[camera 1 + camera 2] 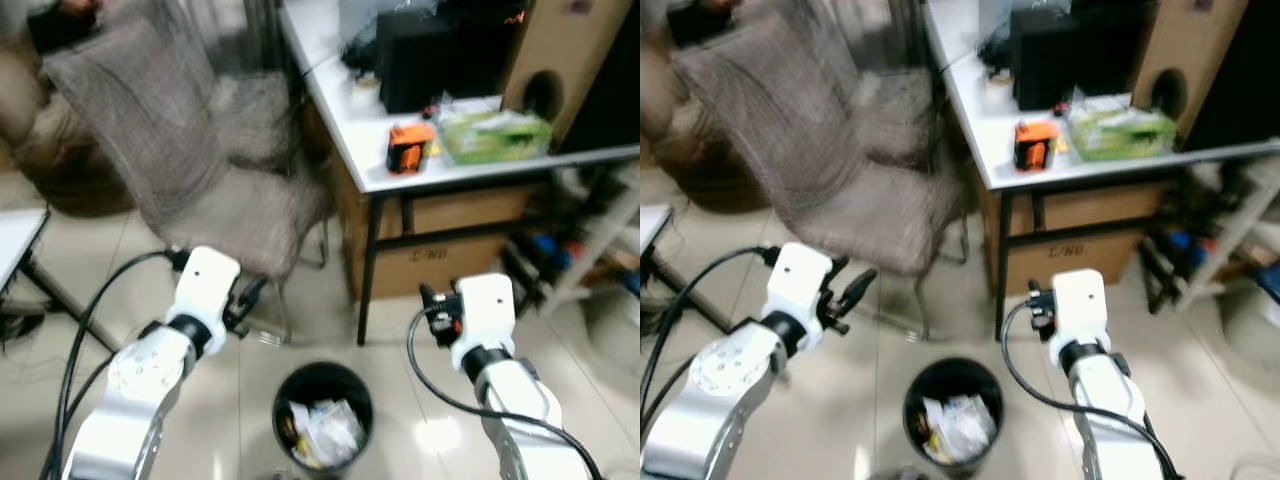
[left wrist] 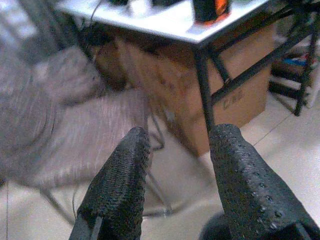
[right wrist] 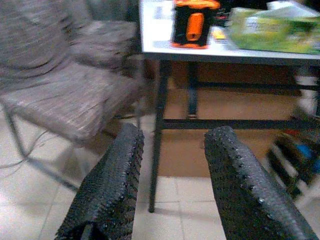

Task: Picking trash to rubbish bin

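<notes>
While both end effectors, left [image 2: 175,185] and right [image 3: 172,182], hang released and empty, we see the rubbish bin [image 1: 322,415] on the floor between them, already holding trash [image 1: 325,432]. We judge both about equally near.

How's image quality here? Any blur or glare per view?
Eye views: soft overall, glare patch on the floor tiles beside the bin. Left wrist view: chair smeared, fingers sharp. Right wrist view: fingers sharp, shelf at the edge blurred.
</notes>
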Robot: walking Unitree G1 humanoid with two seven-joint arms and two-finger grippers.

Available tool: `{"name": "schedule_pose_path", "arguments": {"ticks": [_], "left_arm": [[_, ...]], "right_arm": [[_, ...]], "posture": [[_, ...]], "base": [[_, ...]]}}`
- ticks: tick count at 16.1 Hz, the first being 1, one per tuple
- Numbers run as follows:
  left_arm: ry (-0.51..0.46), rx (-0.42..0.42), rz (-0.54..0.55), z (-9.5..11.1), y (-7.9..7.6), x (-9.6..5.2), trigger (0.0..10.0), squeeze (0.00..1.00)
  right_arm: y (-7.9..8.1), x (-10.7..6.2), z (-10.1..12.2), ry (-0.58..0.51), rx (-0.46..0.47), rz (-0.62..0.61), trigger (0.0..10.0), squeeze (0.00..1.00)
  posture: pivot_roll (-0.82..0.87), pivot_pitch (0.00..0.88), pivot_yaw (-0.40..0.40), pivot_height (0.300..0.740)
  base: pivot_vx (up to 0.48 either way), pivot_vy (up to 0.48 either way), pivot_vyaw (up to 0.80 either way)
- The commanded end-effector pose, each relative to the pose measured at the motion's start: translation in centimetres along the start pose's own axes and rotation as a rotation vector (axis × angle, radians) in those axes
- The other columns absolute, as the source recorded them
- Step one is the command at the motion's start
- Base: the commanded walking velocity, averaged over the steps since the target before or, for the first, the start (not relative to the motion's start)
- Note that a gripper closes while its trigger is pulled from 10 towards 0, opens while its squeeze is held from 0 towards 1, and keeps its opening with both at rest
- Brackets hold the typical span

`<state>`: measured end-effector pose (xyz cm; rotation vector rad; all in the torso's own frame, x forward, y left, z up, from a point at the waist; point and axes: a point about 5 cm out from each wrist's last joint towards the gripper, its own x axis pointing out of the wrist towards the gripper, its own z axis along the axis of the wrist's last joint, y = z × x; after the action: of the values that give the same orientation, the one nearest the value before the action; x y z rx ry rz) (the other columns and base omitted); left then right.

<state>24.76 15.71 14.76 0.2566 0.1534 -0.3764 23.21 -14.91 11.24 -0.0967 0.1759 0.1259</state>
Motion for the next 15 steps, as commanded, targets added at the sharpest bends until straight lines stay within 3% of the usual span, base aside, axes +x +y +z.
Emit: {"name": "schedule_pose_path", "arguments": {"ticks": [1,6,7,8,9,10,12,15], "left_arm": [[-0.005,0.005,0.026,0.4,0.6,-0.1,10.0,0.0],[-0.032,-0.019,0.059,1.0,0.8,0.1,10.0,0.0],[-0.048,-0.028,0.096,1.4,1.2,0.2,10.0,0.0],[-0.039,0.017,0.115,1.3,1.0,0.2,10.0,0.0],[-0.039,-0.003,0.14,1.0,1.0,0.3,10.0,0.0],[-0.049,-0.088,0.18,0.6,1.2,0.6,10.0,0.0],[-0.068,-0.054,0.174,0.2,1.0,1.6,10.0,0.0],[-0.08,-0.075,0.152,0.4,0.7,2.4,10.0,0.0]], "right_arm": [[0.6,0.2,0.7,-0.019,0.019,0.017,10.0,0.0],[1.2,1.1,2.0,-0.063,-0.013,0.053,10.0,0.0],[1.1,1.3,2.4,-0.073,-0.02,0.058,10.0,0.0],[0.7,1.6,2.3,-0.071,-0.042,0.066,10.0,0.0],[0.6,1.6,1.8,-0.052,-0.067,0.072,10.0,0.0],[0.5,1.7,1.6,-0.056,-0.108,0.064,10.0,0.0],[-0.2,1.9,1.6,-0.07,-0.125,0.023,10.0,0.0],[0.5,1.8,1.2,-0.052,-0.091,0.063,10.0,0.0]], "posture": [[-0.05,0.0,0.045,0.74],[-0.04,0.0,0.031,0.74],[-0.04,0.0,0.026,0.74],[-0.03,0.0,0.021,0.74],[-0.04,0.0,0.021,0.74],[-0.04,0.0,0.023,0.74],[-0.05,0.0,0.024,0.74],[-0.06,0.0,0.021,0.74]], "base": [[0.0,0.416,0.0],[0.0,0.395,0.0],[0.0,-0.24,0.0],[0.0,-0.48,0.0],[0.0,-0.48,0.0],[0.0,0.0,0.0],[0.0,0.0,0.0],[0.0,0.0,0.0]]}}
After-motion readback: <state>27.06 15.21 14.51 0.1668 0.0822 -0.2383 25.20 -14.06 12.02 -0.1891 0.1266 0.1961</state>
